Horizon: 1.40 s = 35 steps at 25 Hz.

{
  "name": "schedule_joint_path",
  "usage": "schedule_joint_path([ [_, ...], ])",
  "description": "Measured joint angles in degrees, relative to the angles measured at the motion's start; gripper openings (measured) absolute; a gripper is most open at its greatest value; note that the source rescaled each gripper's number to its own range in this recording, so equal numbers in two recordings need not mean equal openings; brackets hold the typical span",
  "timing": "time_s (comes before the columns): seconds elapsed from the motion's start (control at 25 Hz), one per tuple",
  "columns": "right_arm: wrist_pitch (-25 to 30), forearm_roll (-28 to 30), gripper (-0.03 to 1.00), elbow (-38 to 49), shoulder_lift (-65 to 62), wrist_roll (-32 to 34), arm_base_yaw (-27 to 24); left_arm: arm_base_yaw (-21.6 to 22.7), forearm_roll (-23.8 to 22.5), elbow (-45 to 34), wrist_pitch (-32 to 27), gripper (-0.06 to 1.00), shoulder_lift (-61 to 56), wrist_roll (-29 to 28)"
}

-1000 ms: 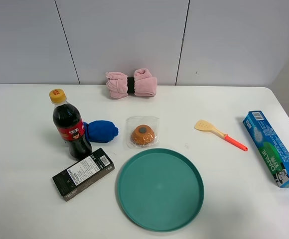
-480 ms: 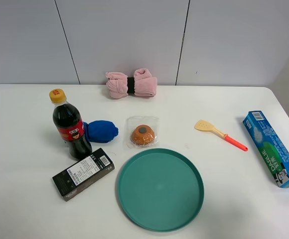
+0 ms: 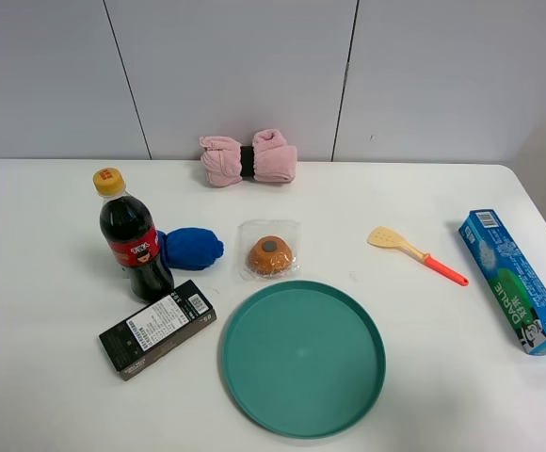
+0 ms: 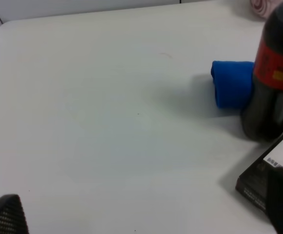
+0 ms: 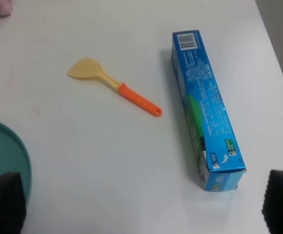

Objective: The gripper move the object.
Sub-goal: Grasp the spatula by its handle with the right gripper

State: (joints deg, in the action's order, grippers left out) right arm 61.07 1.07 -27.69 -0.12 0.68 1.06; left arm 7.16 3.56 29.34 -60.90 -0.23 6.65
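Table [image 3: 56, 395], spatula [image 3: 416, 252]: same as before.

I get bright, even overhead light, soft shadows — the bottle [image 4: 273, 83] and the left gripper [image 4: 144, 209] fingers [image 4: 5, 217] look blurred.

A green plate [image 3: 303, 358] lies on the white surface [image 3: 442, 377]. Just beside it at 12 o'clock is a wrapped orange-brown round item [image 3: 269, 251], and farther back a pink towel roll [image 3: 248, 158]. At 9 o'clock there is a black box [image 3: 157, 328], at 10 o'clock a cola bottle [image 3: 134, 237] touching a blue cloth [image 3: 192, 248], and at 2 o'clock a long blue box [image 3: 515, 280].
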Motion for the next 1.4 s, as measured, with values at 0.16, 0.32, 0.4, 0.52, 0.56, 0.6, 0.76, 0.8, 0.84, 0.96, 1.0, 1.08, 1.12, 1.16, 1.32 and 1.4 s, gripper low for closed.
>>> schedule_joint_path([
  [0.16,0.0,0.06,1.0,0.0,0.0,0.06,0.21,0.0,0.0,0.0,0.0,1.0,0.0,0.0],
  [0.32,0.0,0.13,1.0,0.0,0.0,0.37,0.64,0.0,0.0,0.0,0.0,1.0,0.0,0.0],
  [0.4,0.0,0.4,1.0,0.0,0.0,0.43,0.64,0.0,0.0,0.0,0.0,1.0,0.0,0.0],
  [0.52,0.0,1.02,1.0,0.0,0.0,0.49,0.64,0.0,0.0,0.0,0.0,1.0,0.0,0.0],
  [0.56,0.0,1.06,1.0,0.0,0.0,0.49,0.64,0.0,0.0,0.0,0.0,1.0,0.0,0.0],
  [0.6,0.0,1.08,1.0,0.0,0.0,0.49,0.64,0.0,0.0,0.0,0.0,1.0,0.0,0.0],
  [0.76,0.0,1.12,1.0,0.0,0.0,0.49,0.64,0.0,0.0,0.0,0.0,1.0,0.0,0.0],
  [0.8,0.0,1.12,1.0,0.0,0.0,0.49,0.64,0.0,0.0,0.0,0.0,1.0,0.0,0.0],
  [0.84,0.0,1.12,1.0,0.0,0.0,0.67,0.64,0.0,0.0,0.0,0.0,1.0,0.0,0.0],
  [0.96,0.0,1.61,1.0,0.0,0.0,2.0,0.64,0.0,0.0,0.0,0.0,1.0,0.0,0.0],
  [1.0,0.0,1.83,1.0,0.0,0.0,2.29,0.64,0.0,0.0,0.0,0.0,1.0,0.0,0.0],
  [1.08,0.0,2.26,1.0,0.0,0.0,2.97,0.64,0.0,0.0,0.0,0.0,1.0,0.0,0.0],
  [1.12,0.0,2.31,1.0,0.0,0.0,3.08,0.64,0.0,0.0,0.0,0.0,1.0,0.0,0.0],
  [1.16,0.0,2.31,1.0,0.0,0.0,3.32,0.64,0.0,0.0,0.0,0.0,1.0,0.0,0.0],
  [1.32,0.0,1.93,1.0,-1.69,0.63,6.37,0.64,0.0,0.0,0.0,0.0,1.0,0.0,0.0],
  [1.4,0.0,1.62,1.0,-3.53,3.41,8.39,0.64,0.0,0.0,0.0,0.0,1.0,0.0,0.0],
])
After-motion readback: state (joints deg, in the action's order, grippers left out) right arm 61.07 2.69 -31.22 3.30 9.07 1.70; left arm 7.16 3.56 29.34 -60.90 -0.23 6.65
